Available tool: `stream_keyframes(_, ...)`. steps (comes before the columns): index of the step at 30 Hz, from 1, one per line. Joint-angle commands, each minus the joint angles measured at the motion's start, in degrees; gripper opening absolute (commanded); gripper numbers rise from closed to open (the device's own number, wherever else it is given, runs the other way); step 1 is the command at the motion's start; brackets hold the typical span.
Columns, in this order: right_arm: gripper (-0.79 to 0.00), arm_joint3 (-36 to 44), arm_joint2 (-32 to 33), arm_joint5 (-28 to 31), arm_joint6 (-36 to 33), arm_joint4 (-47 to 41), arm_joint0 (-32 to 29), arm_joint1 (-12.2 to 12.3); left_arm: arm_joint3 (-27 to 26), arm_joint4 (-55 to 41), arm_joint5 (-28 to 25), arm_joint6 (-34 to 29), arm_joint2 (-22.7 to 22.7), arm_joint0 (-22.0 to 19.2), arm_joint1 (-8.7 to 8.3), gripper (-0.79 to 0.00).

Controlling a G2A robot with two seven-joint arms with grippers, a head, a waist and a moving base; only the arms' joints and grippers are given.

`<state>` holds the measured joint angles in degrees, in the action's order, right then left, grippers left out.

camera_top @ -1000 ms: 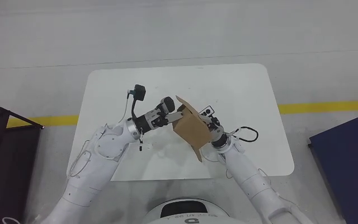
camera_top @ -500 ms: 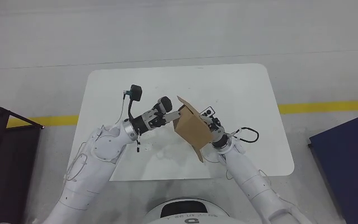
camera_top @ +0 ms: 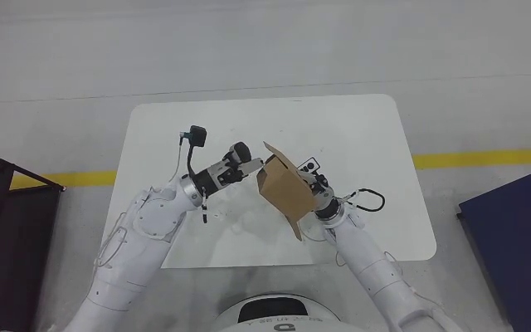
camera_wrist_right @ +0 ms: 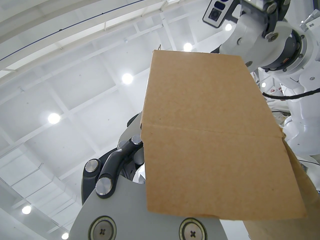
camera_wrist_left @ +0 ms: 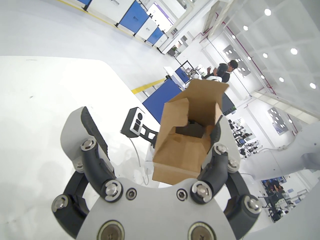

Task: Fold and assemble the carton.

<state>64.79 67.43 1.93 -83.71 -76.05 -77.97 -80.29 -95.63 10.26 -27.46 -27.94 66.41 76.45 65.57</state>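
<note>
Wide apart, the jaws of the left gripper (camera_wrist_left: pixel 152 121) hold nothing. They face the open end of the carton (camera_top: pixel 284 191), and one finger (camera_wrist_left: pixel 221 136) overlaps the carton's edge so closely that I cannot tell whether it touches. The right gripper (camera_top: pixel 312 187) has its jaws closed on a wall of the carton from the right side. It holds the carton up off the table (camera_top: pixel 365 137), over the middle of the tabletop, tilted, with its long side running from far left to near right. The carton is plain brown cardboard, squared up into a tube, and its left end is open, with one flap (camera_wrist_left: pixel 207 93) standing straight out from a wall. Inside the open end sits a dark pad (camera_wrist_left: pixel 191 129), which looks like a finger of the right gripper pressed against the wall from within. From the right wrist, a broad creased panel of the carton covers the right gripper's fingertips, and beside the panel a black link (camera_wrist_right: pixel 117 156) of one finger shows. Part of the carton runs off that picture's edge.
</note>
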Motion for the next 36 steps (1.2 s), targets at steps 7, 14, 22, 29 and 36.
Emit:
stream_keyframes(7,-0.785,0.0,0.0,0.0,0.0,0.0,0.0,0.0,-0.9,-3.2,0.7,-3.3,-1.0,-0.6,0.05,0.0)
stream_keyframes(14,-0.785,0.0,0.0,0.0,0.0,0.0,0.0,0.0,-0.4,-8.9,-0.6,-4.8,1.9,0.1,-0.4,0.0)
stream_keyframes(22,-0.785,0.0,0.0,0.0,0.0,0.0,0.0,0.0,-4.9,-10.3,0.8,-10.3,2.2,-1.5,-0.78,0.0)
stream_keyframes(29,-0.785,0.0,0.0,0.0,0.0,0.0,0.0,0.0,-4.8,0.8,6.5,-9.2,-1.6,-4.7,-0.32,0.0)
stream_keyframes(36,-0.785,0.0,0.0,0.0,0.0,0.0,0.0,0.0,-3.6,5.6,9.9,-9.7,-5.4,-7.9,0.3,0.0)
